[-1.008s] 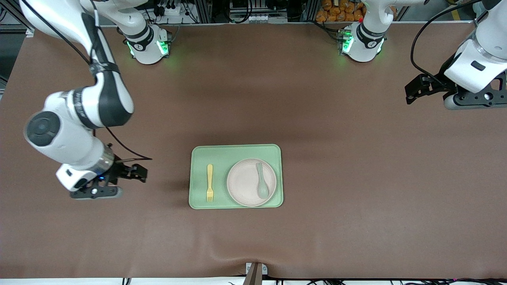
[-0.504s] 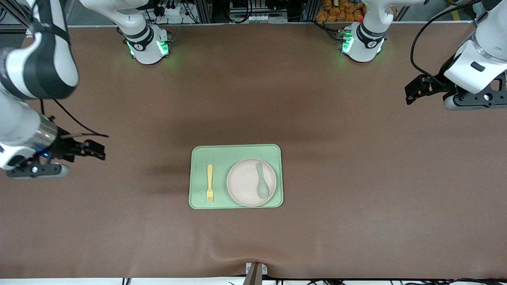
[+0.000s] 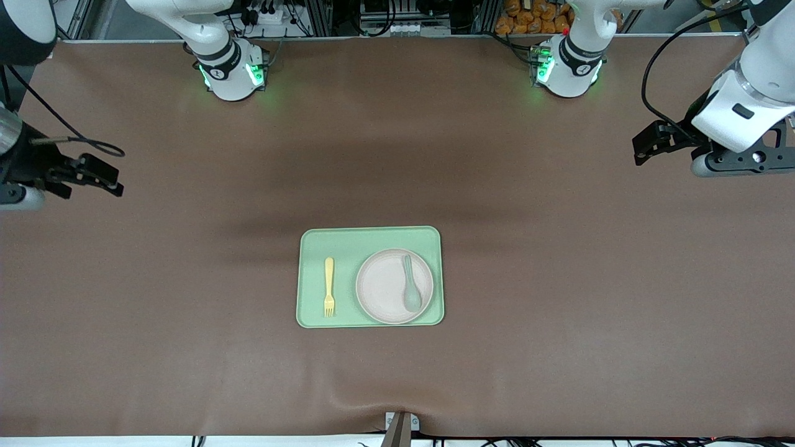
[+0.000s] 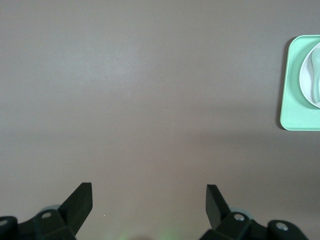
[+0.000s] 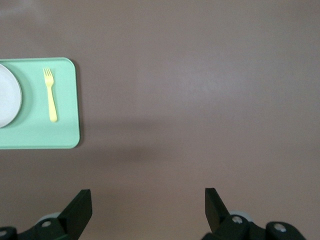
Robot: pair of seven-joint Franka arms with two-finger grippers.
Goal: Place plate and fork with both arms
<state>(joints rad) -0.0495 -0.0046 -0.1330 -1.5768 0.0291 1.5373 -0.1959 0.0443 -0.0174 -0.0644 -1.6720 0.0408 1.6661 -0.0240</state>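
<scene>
The off-white plate (image 3: 385, 288) sits on the pale green tray (image 3: 370, 239) at mid-table. The yellow fork (image 3: 329, 287) lies on the tray beside the plate, toward the right arm's end. My right gripper (image 3: 15, 194) is open and empty over bare table at the right arm's end. Its wrist view shows the gripper (image 5: 147, 202), fork (image 5: 50, 95), plate (image 5: 7, 97) and tray (image 5: 50, 135). My left gripper (image 3: 739, 162) is open and empty over bare table at the left arm's end. Its wrist view shows the gripper (image 4: 148, 200), the tray's edge (image 4: 292, 100) and part of the plate (image 4: 307, 65).
A pale green spoon (image 3: 410, 292) lies on the plate. The brown table cloth (image 3: 559, 279) surrounds the tray. The two green-lit arm bases (image 3: 230, 71) (image 3: 568, 68) stand at the table edge farthest from the front camera.
My right gripper has swung away from the tray to the right arm's end of the table, staying empty. The left arm has hardly moved. Tray, plate, fork and spoon are unmoved.
</scene>
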